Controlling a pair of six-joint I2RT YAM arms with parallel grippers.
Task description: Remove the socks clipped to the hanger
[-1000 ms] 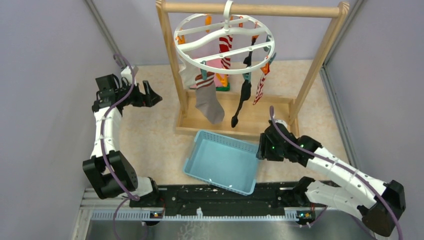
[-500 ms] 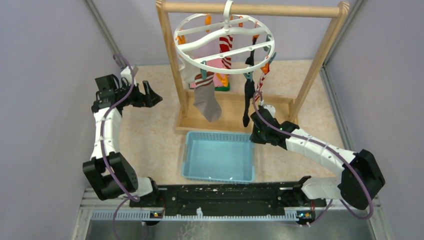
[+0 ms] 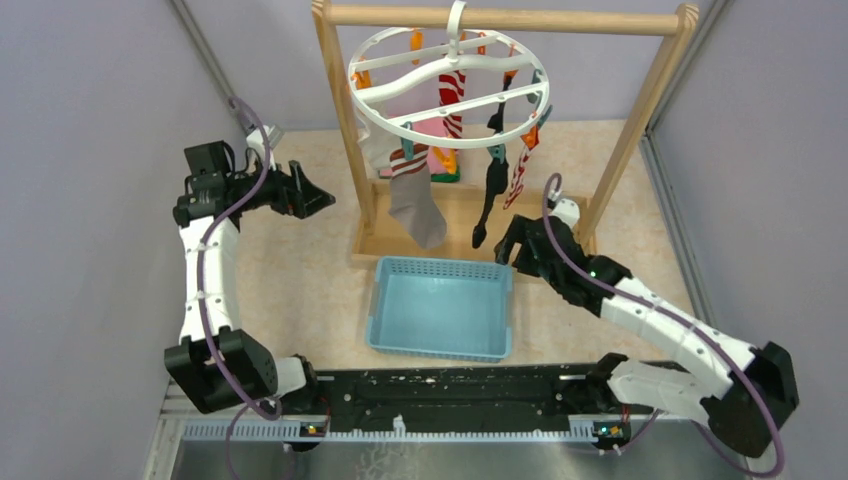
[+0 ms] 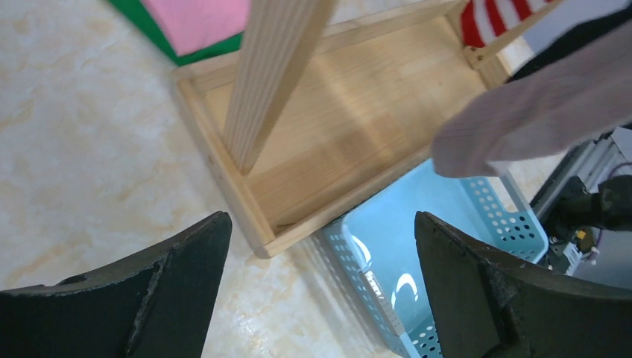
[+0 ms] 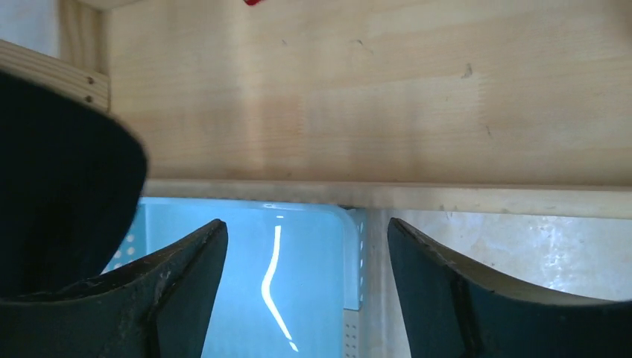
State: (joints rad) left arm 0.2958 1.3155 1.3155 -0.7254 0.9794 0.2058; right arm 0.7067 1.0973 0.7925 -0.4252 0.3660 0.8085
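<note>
The white plastic round hanger [image 3: 452,143] hangs by its hook from the top bar of the wooden rack frame [image 3: 500,18], in the upper middle of the top view, and the socks are all on its clips: a grey sock with a striped cuff [image 3: 415,205] at the lower left of the ring, a long black sock [image 3: 488,190] to its right, a red-and-white striped sock [image 3: 518,175] beside that one, and a white sock [image 3: 370,150] at the left rim. The right gripper [image 3: 508,240] is at the centre right of the frame, just beside the toe of the black sock, and its jaws stand apart with nothing between them. In the right wrist view a dark mass, which I judge to be this sock [image 5: 59,186], lies left of the gap and not inside it. The left gripper [image 3: 318,195] is moving at the left of the rack, its jaws also spread wide and empty, and the grey toe [image 4: 536,119] shows at the right edge of its camera. The step in hand seems to be to take the black sock. To do it well, the right arm should shift toward the sock until the cloth is fully between the jaws, close on the foot part and not on the tip only, then pull straight down and steadily, so the clip lets go and the ring does not swing. The light-blue plastic basket [image 3: 445,265] on the beige worktop [image 3: 300,280] sits just in front of the rack and would be a short way for the drop.
</note>
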